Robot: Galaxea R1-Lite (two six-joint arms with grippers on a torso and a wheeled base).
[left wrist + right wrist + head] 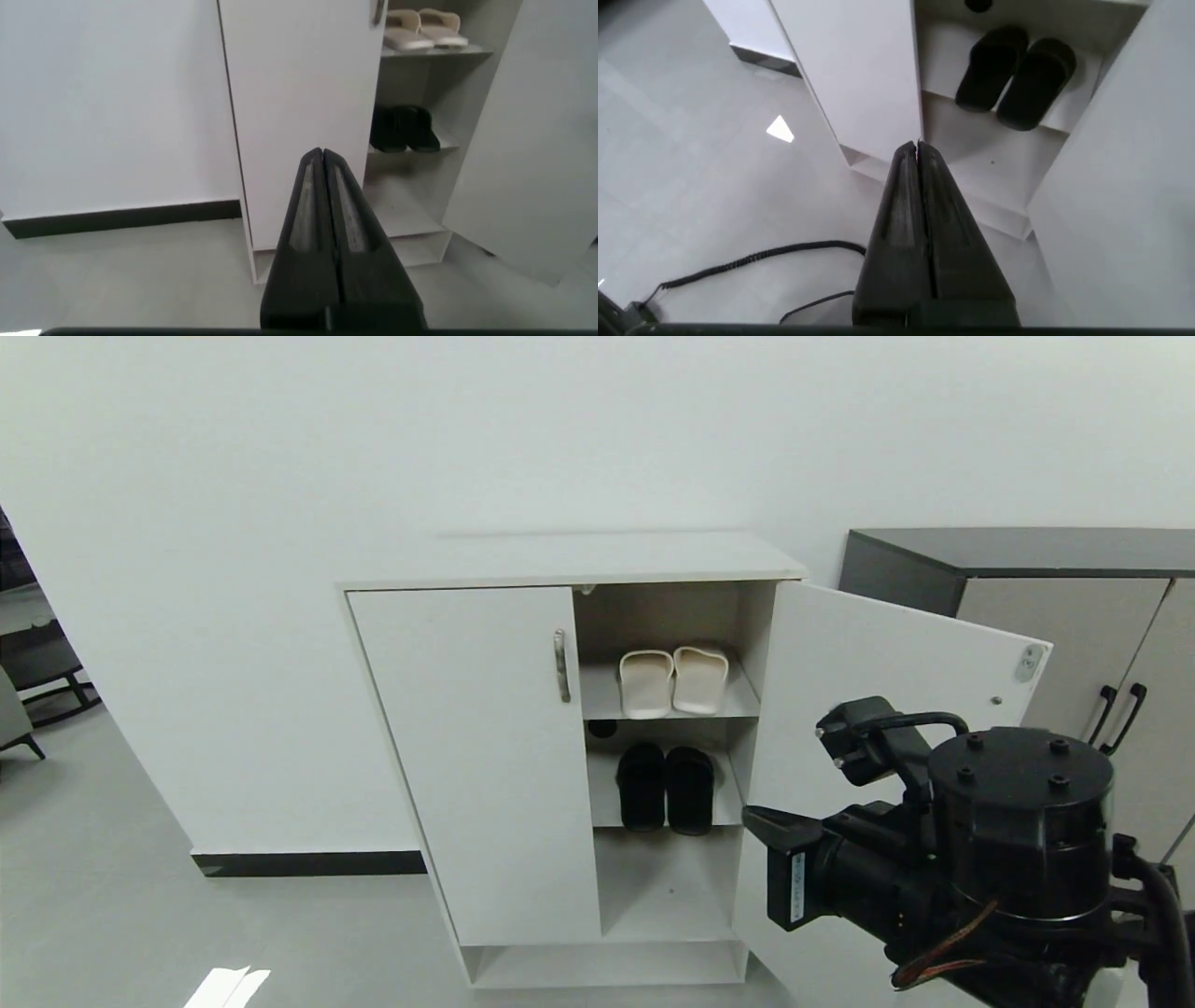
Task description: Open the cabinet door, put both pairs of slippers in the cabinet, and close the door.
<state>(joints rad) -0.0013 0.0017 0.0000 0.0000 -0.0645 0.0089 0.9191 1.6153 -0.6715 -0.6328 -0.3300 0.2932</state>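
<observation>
Cream slippers [674,679] on the upper shelf [599,695], black slippers [666,787] just below, right cabinet door [868,709] wide open. Left tool [323,201] and right tool [918,187] both pressed together, empty. Reach behind the door's free edge, push flat along its arc, slow near the close.

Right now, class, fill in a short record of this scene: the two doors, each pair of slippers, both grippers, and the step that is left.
Left door: shut
Right door: swung open
Beige slippers: side by side on the upper shelf
Black slippers: side by side on the middle shelf
Left gripper: shut, empty
Right gripper: shut, empty
Step left: close the open door
</observation>
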